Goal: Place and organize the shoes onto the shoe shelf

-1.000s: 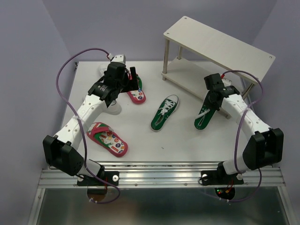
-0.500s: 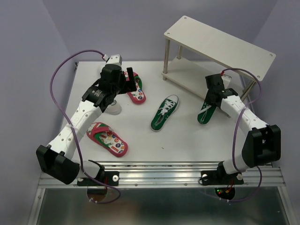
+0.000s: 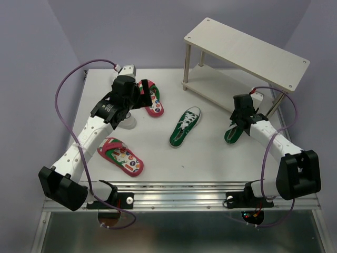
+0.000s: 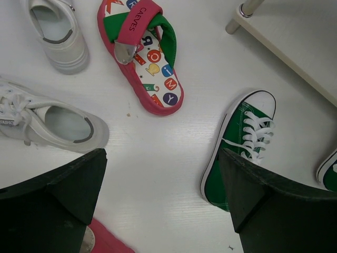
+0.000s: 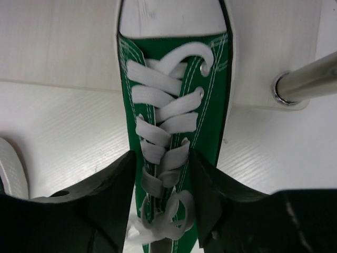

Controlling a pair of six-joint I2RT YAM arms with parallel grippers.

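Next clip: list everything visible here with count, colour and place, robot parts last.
green sneaker: 2, green with white soles; one in the middle, one at the shelf's foot.
flip-flop: 2, red-pink with printed insoles; one far left, one near left.
white sneaker: 2, white; far left, beside the far flip-flop.
shelf: 1, beige, two tiers; far right.
table: 1, white; under everything.
arm: 2, white and black; left, right.
left hand: 1, black; open above the shoes.
right hand: 1, black; half open over a green sneaker.
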